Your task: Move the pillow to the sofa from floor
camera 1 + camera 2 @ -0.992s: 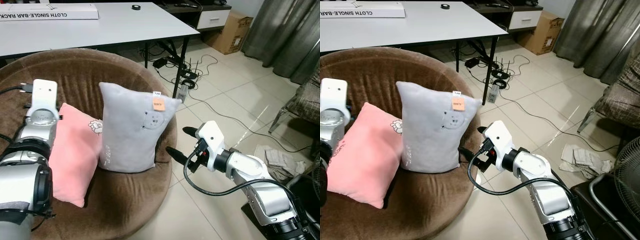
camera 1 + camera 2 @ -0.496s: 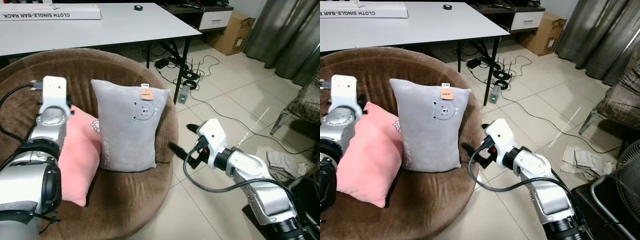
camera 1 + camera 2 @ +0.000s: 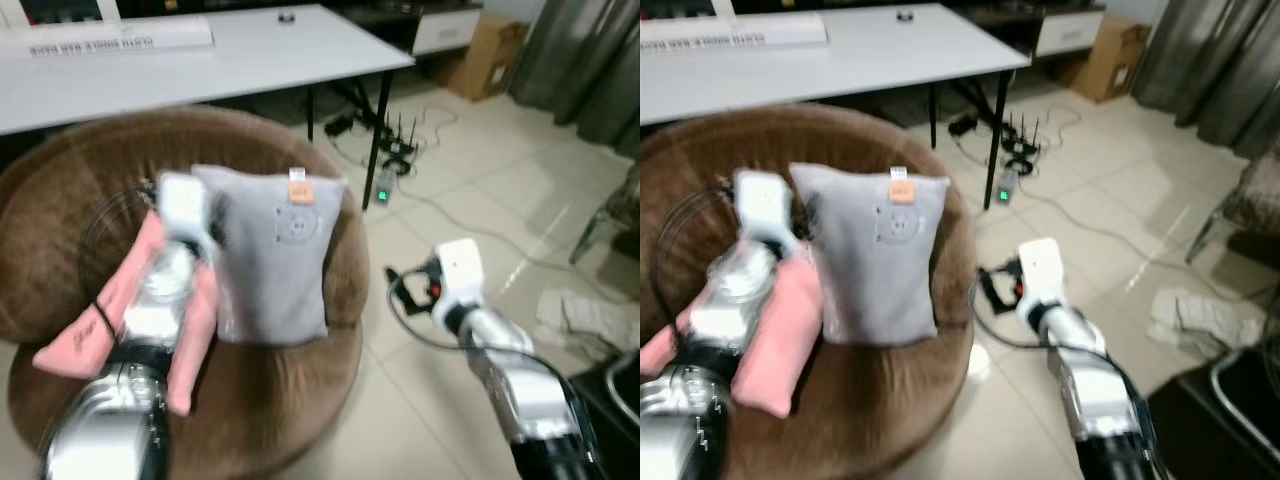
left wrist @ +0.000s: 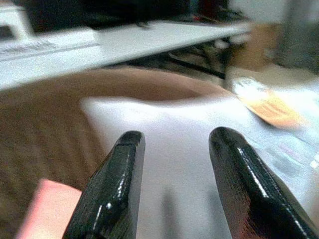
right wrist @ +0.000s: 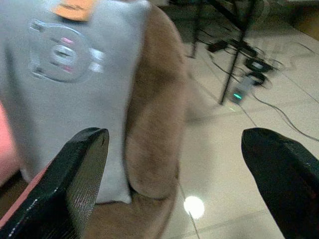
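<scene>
The grey pillow [image 3: 272, 255] stands upright on the round brown sofa [image 3: 300, 400], leaning against its far-right backrest, an orange tag [image 3: 297, 192] at its top edge and a faint bear-face print on its front. Just to its left lies a pink pillow [image 3: 95, 330], tilted, its right edge touching the grey one. The left gripper [image 4: 172, 184] is up over the sofa with its arm across the pink pillow, and in the left wrist view its two black fingers [image 4: 112, 191] stand apart with nothing between them, the grey pillow right ahead (whether the tips touch the fabric, I cannot tell through the blur). The right gripper [image 5: 174, 184] hangs over the tiled floor [image 3: 470, 200] just right of the sofa's rim, fingers [image 5: 75, 174] spread wide and empty, pointing toward the grey pillow's right side and the brown edge beside it. Behind the sofa, a white table [image 3: 250, 55] carries a long white box [image 3: 120, 38]. Cables and a power strip [image 3: 385, 180] lie on the tiles under the table's right end, and crumpled cloth [image 3: 585, 315] sits far right.
</scene>
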